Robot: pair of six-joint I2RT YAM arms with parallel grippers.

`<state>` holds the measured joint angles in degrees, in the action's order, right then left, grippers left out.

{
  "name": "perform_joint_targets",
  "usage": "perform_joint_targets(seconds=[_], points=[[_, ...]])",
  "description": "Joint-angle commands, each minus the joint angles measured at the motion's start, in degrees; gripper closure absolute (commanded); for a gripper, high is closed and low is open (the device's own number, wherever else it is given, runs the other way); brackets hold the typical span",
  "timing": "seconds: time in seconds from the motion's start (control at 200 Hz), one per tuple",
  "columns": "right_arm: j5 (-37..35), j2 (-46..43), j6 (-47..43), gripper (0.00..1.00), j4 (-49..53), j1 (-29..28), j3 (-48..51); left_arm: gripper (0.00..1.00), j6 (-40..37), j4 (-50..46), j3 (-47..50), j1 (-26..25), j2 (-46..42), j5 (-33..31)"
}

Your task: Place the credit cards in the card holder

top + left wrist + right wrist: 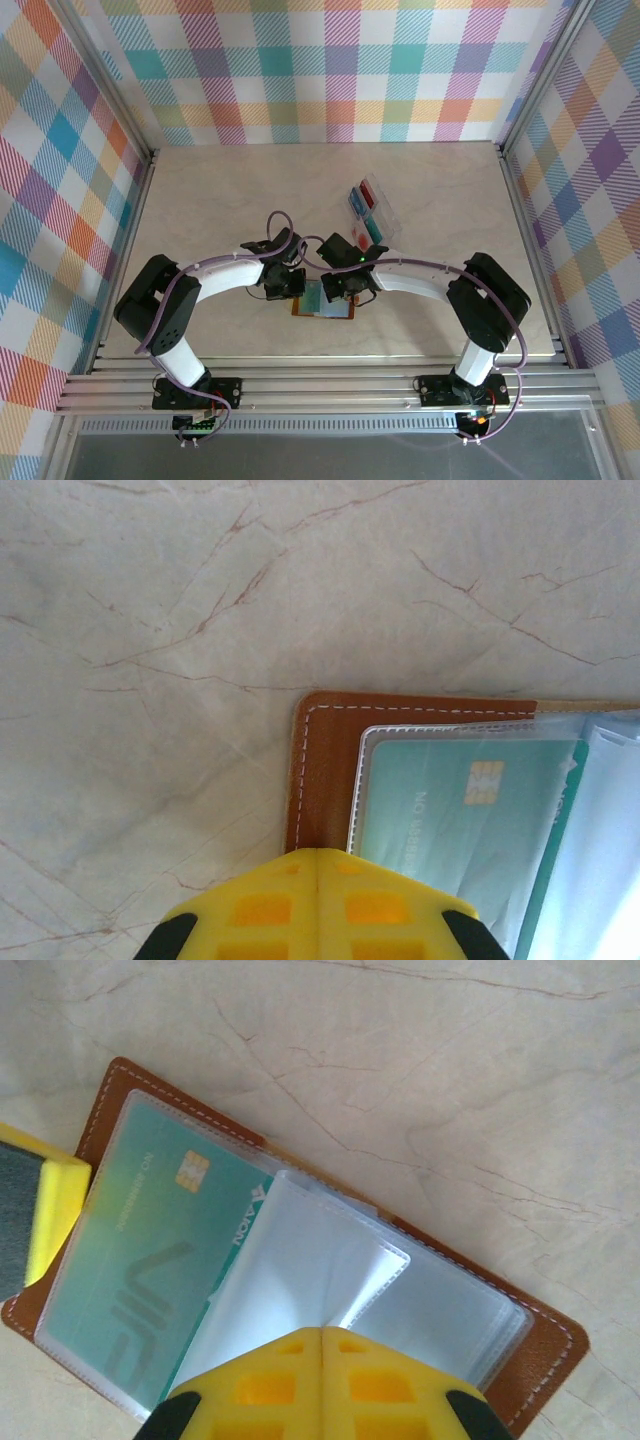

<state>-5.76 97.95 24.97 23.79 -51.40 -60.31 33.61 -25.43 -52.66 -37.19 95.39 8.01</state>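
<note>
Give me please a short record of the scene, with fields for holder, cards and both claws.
card holder: lying open
teal card: inside the holder
other cards: in the clear tray
left claw: shut, at the holder's left edge
right claw: shut, over the loose clear pockets

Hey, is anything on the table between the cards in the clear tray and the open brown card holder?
No loose thing lies on the table between the clear tray and the card holder; the right gripper, shut, sits at the holder's clear pockets.
</note>
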Motion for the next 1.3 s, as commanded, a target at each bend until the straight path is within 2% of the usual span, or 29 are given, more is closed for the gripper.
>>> perform_joint_targets(seconds=[0.0,0.375,0.645,0.825,1.05,1.295], points=[[3.8,-0.3,-0.7,1.0,-1.1,-0.3,-1.3,1.0,0.6,0.0,1.6,0.3,2.0,0.3],[9.1,3.4,1.3,1.0,-3.5,-0.2,-6.0,1.0,2.1,1.4,2.6,0.3,1.6,1.7],[15.1,6.4,4.0,1.0,-9.2,0.3,-5.7,1.0,3.9,3.6,5.0,2.1,-2.4,5.8],[17.5,7.4,4.9,0.85,-11.2,0.7,-5.4,0.94,5.0,3.5,7.7,5.3,-7.8,5.7],[20.6,9.1,5.5,0.77,-13.3,1.1,-5.6,0.87,6.1,4.8,9.7,7.8,-9.9,7.5],[24.1,10.0,5.6,0.67,-14.8,1.3,-6.3,0.84,7.1,4.2,11.7,11.6,-13.6,7.0]])
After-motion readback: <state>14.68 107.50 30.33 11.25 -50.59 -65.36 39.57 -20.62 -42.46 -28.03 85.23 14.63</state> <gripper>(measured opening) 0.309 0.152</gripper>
